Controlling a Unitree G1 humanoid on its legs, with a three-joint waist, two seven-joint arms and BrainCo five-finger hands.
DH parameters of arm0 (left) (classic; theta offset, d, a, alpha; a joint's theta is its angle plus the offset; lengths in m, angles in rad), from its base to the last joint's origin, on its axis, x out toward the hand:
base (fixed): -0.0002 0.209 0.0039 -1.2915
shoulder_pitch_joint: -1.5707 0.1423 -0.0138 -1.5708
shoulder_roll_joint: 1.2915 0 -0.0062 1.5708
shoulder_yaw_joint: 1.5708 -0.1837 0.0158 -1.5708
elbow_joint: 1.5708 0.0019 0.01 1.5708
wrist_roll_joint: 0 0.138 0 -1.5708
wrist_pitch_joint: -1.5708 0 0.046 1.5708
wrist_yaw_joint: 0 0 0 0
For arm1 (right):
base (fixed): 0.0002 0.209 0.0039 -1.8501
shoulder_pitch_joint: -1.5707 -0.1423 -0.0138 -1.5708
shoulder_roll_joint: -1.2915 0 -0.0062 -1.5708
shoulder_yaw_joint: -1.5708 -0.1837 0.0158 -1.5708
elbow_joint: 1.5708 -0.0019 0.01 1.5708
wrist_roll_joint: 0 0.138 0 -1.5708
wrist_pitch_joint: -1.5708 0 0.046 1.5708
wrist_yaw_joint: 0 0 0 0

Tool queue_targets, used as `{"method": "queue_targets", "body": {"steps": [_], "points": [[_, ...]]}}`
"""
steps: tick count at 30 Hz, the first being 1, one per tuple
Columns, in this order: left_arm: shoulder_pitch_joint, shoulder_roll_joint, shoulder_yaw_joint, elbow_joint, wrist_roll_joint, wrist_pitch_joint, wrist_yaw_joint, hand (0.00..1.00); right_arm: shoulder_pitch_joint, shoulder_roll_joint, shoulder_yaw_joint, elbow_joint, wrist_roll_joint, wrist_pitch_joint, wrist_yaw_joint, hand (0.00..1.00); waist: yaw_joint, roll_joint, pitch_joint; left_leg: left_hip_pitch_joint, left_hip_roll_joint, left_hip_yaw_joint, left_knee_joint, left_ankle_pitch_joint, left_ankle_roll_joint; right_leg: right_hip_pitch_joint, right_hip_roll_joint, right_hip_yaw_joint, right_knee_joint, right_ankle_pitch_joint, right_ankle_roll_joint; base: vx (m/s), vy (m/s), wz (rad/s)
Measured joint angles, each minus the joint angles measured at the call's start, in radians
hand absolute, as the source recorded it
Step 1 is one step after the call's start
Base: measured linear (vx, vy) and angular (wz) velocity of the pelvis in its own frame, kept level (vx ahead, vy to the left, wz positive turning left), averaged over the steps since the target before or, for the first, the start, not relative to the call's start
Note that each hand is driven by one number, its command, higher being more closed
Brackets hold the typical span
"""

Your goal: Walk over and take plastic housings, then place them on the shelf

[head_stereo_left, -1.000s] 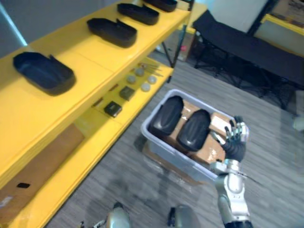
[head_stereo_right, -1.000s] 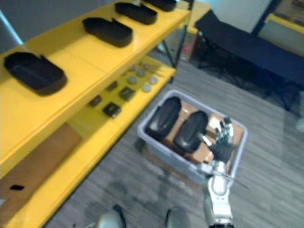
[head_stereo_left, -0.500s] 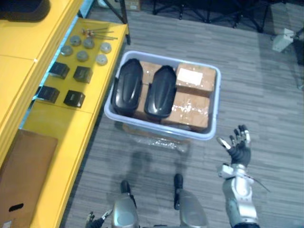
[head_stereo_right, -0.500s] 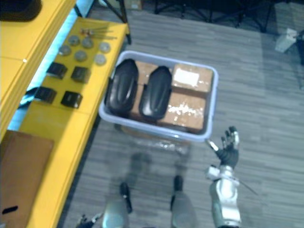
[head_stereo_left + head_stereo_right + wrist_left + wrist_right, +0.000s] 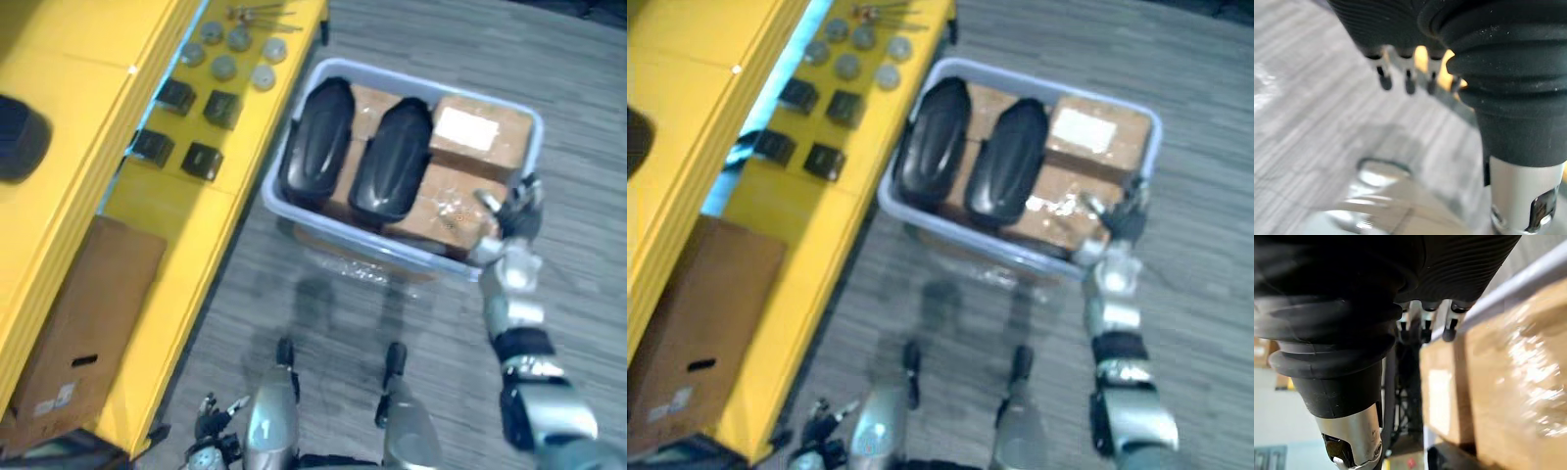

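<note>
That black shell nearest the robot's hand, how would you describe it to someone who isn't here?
Beside the yellow shelf, a pale plastic bin stands on the floor. Two glossy black oval housings lie in it side by side. Yours is the right housing, next to the brown cardboard boxes; the left housing lies by the bin's shelf-side wall.

The plastic housings [image 5: 315, 140] are black, smooth and glossy. The bin [image 5: 372, 247] holding them is pale, matt plastic. The boxes [image 5: 485, 132] in it are brown cardboard under shiny clear tape. The shelf [image 5: 176, 230] has a smooth yellow coat, and the carton [image 5: 88, 313] on it is plain matt cardboard. The floor [image 5: 588, 176] is grey, matt and finely streaked. The right robot hand [image 5: 514, 211] has a dark ribbed cover above silver metal.
</note>
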Motion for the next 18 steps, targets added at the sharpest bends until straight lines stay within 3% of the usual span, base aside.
{"method": "queue_targets", "body": {"steps": [6,11,14,18], "points": [[-0.001,-0.009,-0.013,0.027,-0.031,-0.001,-0.038,0.0,-0.135,-0.051,0.046,0.147,-0.023,0.095,-0.058,0.0,0.037,0.022,0.01,-0.053,-0.025,-0.036,0.032,0.002,0.006,-0.018,-0.02,-0.038,0.015,0.001,0.003,0.01,0.037,0.2],[-0.003,-0.024,-0.049,0.037,-0.035,-0.004,-0.062,0.0,-0.209,-0.1,0.068,0.235,-0.052,0.189,-0.084,0.0,0.069,0.068,0.026,-0.068,-0.047,-0.056,0.057,-0.002,0.014,-0.042,-0.049,-0.084,0.077,-0.017,0.007,-0.05,0.046,0.09],[-0.006,-0.023,-0.074,0.056,-0.043,-0.005,-0.067,0.0,-0.224,-0.106,0.067,0.267,-0.073,0.236,-0.086,0.0,0.081,0.075,0.027,-0.081,-0.05,-0.057,0.074,-0.005,0.02,-0.056,-0.056,-0.087,0.1,-0.024,0.003,-0.07,0.039,0.01],[-0.007,-0.022,-0.093,0.073,-0.055,-0.01,-0.074,0.0,-0.236,-0.122,0.067,0.31,-0.113,0.332,-0.079,0.0,0.089,0.081,0.029,-0.099,-0.054,-0.078,0.088,-0.002,0.023,-0.074,-0.065,-0.113,0.138,-0.045,0.002,-0.06,0.004,0.12]]}}
